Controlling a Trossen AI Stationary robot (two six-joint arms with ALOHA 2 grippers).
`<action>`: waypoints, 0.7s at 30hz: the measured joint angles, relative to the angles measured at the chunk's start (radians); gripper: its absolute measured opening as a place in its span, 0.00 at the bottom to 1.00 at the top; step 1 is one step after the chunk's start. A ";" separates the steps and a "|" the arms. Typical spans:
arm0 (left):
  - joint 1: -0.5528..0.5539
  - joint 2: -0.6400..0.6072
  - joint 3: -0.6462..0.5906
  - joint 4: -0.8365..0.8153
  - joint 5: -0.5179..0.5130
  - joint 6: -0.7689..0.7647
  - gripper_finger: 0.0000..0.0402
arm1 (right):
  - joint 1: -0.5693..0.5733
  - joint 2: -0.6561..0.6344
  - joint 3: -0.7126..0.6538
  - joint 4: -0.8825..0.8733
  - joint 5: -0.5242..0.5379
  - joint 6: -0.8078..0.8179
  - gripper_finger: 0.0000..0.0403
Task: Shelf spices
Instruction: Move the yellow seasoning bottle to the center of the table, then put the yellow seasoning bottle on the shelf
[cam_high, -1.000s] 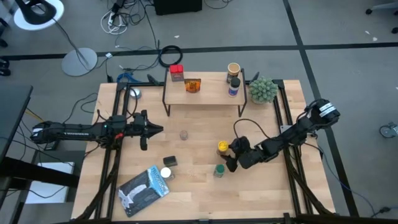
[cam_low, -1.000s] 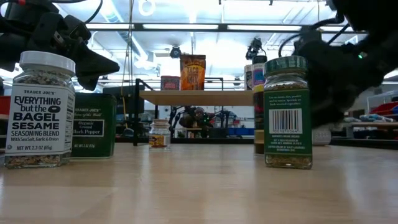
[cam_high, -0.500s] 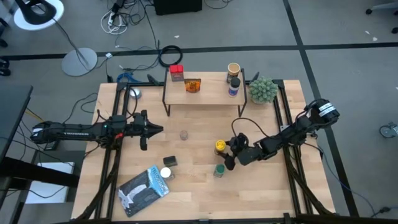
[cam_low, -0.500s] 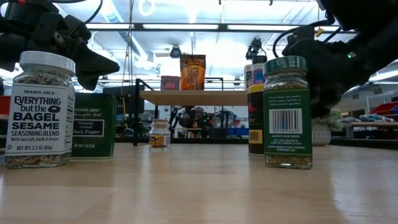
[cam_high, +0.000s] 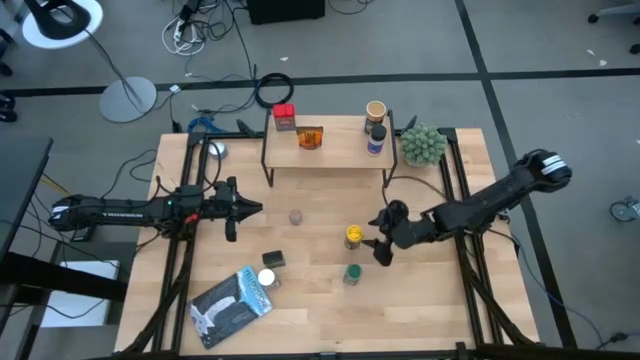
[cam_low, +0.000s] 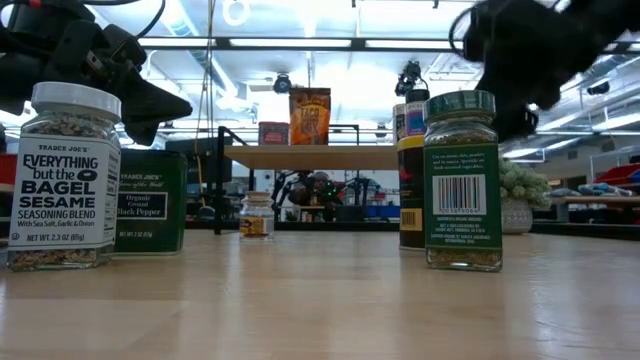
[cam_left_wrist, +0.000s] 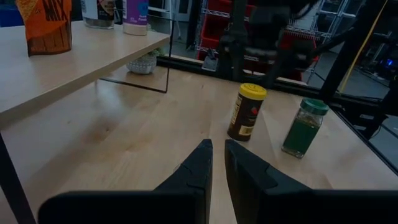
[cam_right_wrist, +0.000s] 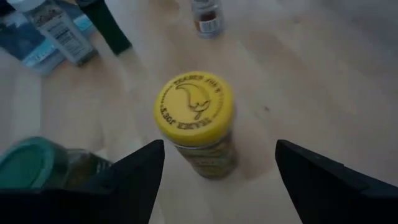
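On the table stand a yellow-lidded jar (cam_high: 354, 236), a green-lidded jar (cam_high: 352, 273), a small clear jar (cam_high: 296, 216), a dark tin (cam_high: 273, 260) and a white-lidded seasoning jar (cam_high: 266, 279). The shelf (cam_high: 335, 152) carries a red tin (cam_high: 284, 117), an orange packet (cam_high: 310, 137) and two jars (cam_high: 375, 128). My right gripper (cam_high: 375, 238) hangs open just right of and above the yellow-lidded jar (cam_right_wrist: 194, 111), with its fingers (cam_right_wrist: 134, 174) apart on either side of the jar. My left gripper (cam_left_wrist: 217, 155) waits shut at the table's left.
A flat blue-grey packet (cam_high: 232, 305) lies near the table's near-left corner. A spiky green plant (cam_high: 423, 145) stands right of the shelf. Bare wood (cam_high: 420, 310) lies along the near edge.
My right gripper has moved from beside the green-lidded jar toward the far edge and upward. It now hangs by the yellow-lidded jar. The yellow-lidded jar has shifted slightly left; the other jars have stayed in place.
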 joint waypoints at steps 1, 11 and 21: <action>0.000 0.000 0.000 0.000 0.000 0.000 0.12 | -0.009 -0.009 0.033 -0.071 -0.010 -0.031 0.76; 0.000 0.000 0.000 0.001 0.000 0.000 0.12 | -0.167 0.133 0.430 -0.450 -0.168 -0.427 0.76; 0.000 0.000 0.000 0.000 0.000 0.000 0.12 | -0.228 0.375 0.628 -0.574 -0.367 -0.619 0.76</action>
